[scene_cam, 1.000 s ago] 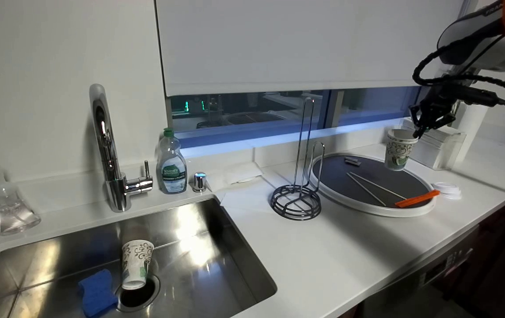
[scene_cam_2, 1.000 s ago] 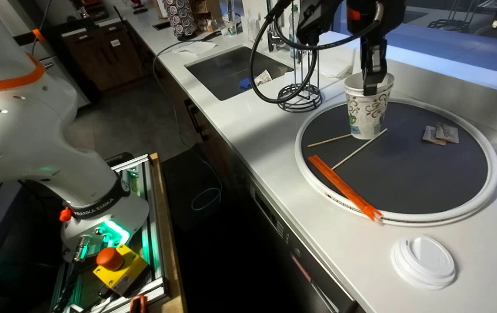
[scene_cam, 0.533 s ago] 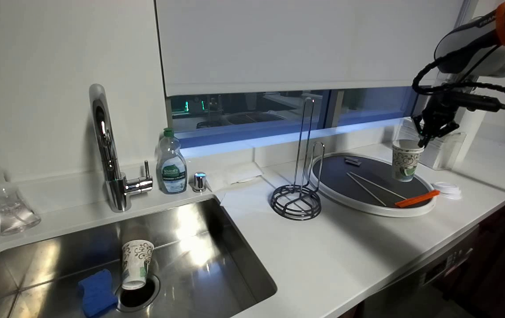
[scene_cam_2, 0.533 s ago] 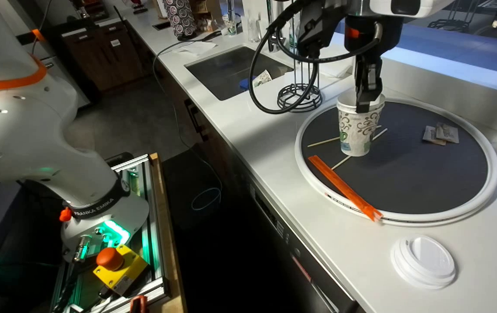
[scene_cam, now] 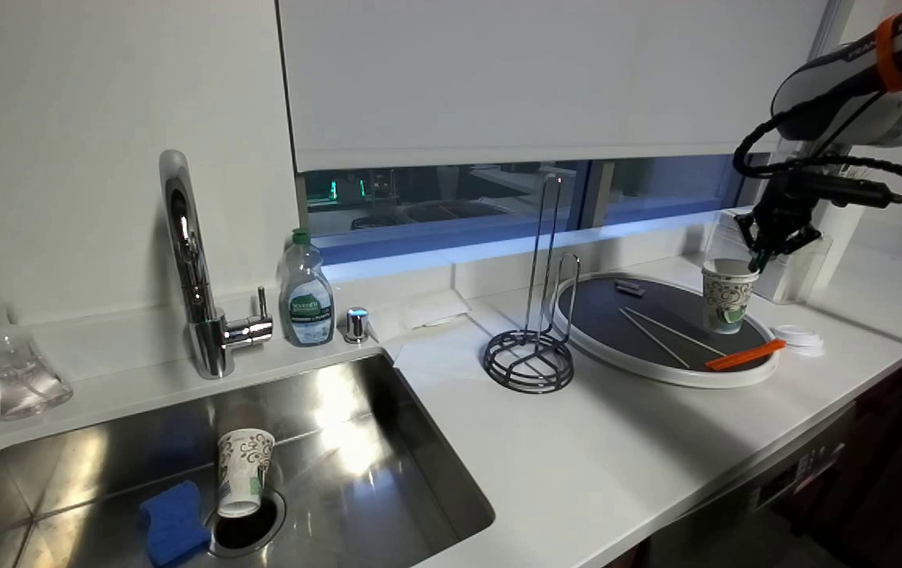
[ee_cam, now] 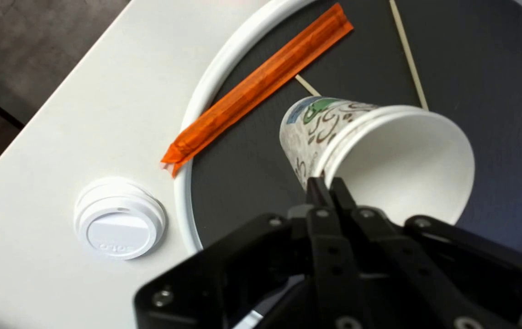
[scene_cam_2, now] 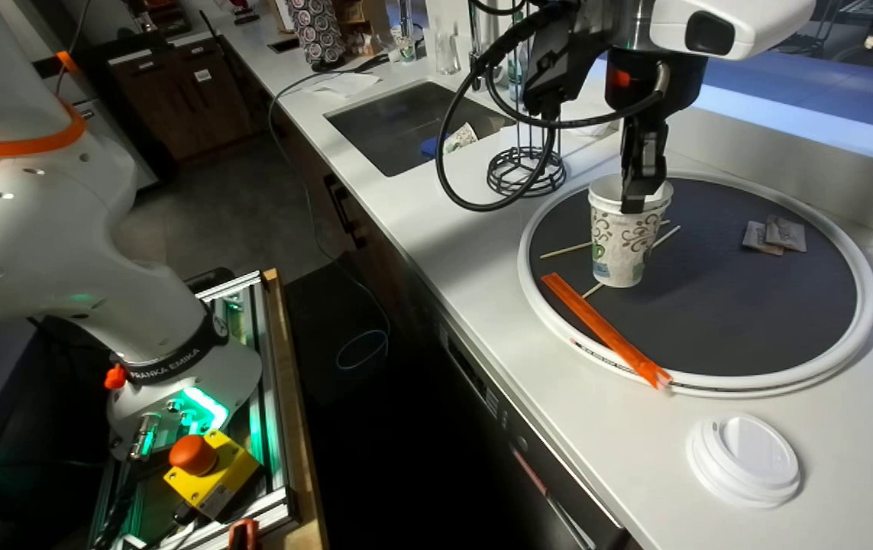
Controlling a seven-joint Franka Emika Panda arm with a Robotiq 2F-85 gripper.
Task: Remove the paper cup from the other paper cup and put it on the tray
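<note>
Two nested paper cups with a leaf pattern show in both exterior views (scene_cam: 725,306) (scene_cam_2: 621,248). Their doubled rim and white inside show in the wrist view (ee_cam: 416,160). My gripper (ee_cam: 329,180) is shut on the rim, one finger inside the inner cup; whether it grips one rim or both I cannot tell. The gripper (scene_cam_2: 635,203) comes from above. The cups are over the grey oval tray (scene_cam_2: 772,328), near its white edge; contact with it is unclear. The tray also shows in the wrist view (ee_cam: 242,196).
On the tray lie thin sticks (scene_cam_2: 631,263), packets (scene_cam_2: 780,233) and an orange wrapper (scene_cam_2: 600,325) crossing the rim. White lids (scene_cam_2: 743,458) sit beside it. A black wire stand (scene_cam: 529,386) stands near the sink (scene_cam: 387,473), which holds another paper cup (scene_cam: 245,465) and a blue sponge (scene_cam: 174,521).
My gripper has come down with the nested cups, bringing them closer to the tray and a little towards the orange wrapper. The other things have not moved.
</note>
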